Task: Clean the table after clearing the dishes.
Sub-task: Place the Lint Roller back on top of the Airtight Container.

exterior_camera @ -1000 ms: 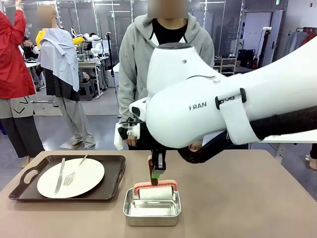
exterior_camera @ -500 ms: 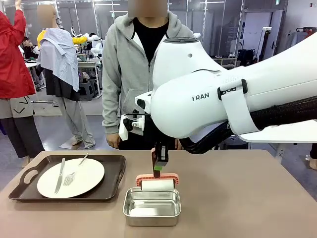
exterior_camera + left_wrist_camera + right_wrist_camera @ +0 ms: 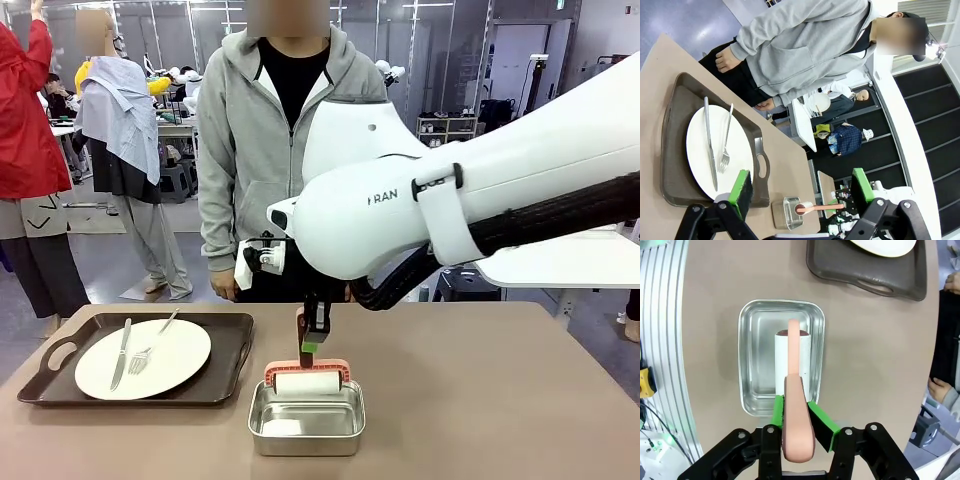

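Up close in the left wrist view, the left claw point(image 3: 801, 187) stands open, its green pads point(image 3: 742, 184) wide apart at the bottom of the frame. At the bottom of the right wrist view, the right claw point(image 3: 799, 416) is clamped on the pink handle of a lint roller point(image 3: 793, 362). The roller's white roll hangs over a steel pan point(image 3: 757, 355); whether the roll touches the pan's floor I cannot tell. In the front view that pan sits at the lower middle on the taupe bench point(image 3: 500, 400), near its front edge. Just left of it lies a dark brown tray point(image 3: 236, 345) carrying a white plate point(image 3: 185, 355), with a knife point(image 3: 121, 352) and fork point(image 3: 155, 340) side by side on it. Beyond the bench's far edge, at upper centre, stands a person point(image 3: 250, 150) in a grey hoodie.
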You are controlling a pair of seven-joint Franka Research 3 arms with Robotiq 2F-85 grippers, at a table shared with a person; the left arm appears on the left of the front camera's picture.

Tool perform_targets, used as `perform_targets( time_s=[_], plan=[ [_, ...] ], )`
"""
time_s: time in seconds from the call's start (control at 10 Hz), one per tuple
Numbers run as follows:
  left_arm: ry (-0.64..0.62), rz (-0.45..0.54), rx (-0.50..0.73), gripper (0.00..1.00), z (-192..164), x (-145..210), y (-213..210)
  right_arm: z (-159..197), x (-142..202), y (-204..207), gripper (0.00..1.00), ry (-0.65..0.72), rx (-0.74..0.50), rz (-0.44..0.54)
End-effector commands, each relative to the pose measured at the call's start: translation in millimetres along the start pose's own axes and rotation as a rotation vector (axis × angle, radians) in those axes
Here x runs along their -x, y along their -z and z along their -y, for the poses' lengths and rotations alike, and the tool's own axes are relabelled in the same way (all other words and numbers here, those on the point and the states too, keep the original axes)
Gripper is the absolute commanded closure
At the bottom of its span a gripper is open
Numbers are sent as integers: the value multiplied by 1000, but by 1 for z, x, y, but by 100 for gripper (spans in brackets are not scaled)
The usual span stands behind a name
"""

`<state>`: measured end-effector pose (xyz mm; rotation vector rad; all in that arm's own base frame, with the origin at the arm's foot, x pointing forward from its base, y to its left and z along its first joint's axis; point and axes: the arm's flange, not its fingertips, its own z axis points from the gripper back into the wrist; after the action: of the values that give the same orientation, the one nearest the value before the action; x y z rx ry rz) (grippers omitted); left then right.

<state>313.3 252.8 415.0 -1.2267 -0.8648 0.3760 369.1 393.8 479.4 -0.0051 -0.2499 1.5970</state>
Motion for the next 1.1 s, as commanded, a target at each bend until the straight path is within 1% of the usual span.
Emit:
perform_targets(
  time_s=[0.0,0.1,0.2,0.3,0.4,0.5,0.6,0.7,0.8,0.9,1.0],
  plan=[
    [4,10,19,0,1,-4,-1,15,-4,18,76,26,-51,-9],
    [4,10,19,0,1,-4,-1,21,-4,38,76,46,-105,-20],
    [4,10,19,0,1,-4,-1,28,-4,60,76,63,-121,-27],
    [4,10,19,0,1,-4,-1,37,-3,80,76,71,-118,-36],
    [4,10,19,0,1,-4,-1,49,4,113,76,67,-117,-29],
    [4,10,19,0,1,-4,-1,49,6,126,59,78,-147,-25],
    [4,10,19,0,1,-4,-1,45,4,116,42,45,-100,-26],
    [4,10,19,0,1,-4,-1,42,2,103,25,31,-78,-26],
    [4,10,19,0,1,-4,-1,42,1,99,8,36,-72,-28],
    [4,10,19,0,1,-4,-1,43,2,97,0,43,-59,-26],
    [4,10,19,0,1,-4,-1,43,3,93,0,46,-48,-29]
  ],
)
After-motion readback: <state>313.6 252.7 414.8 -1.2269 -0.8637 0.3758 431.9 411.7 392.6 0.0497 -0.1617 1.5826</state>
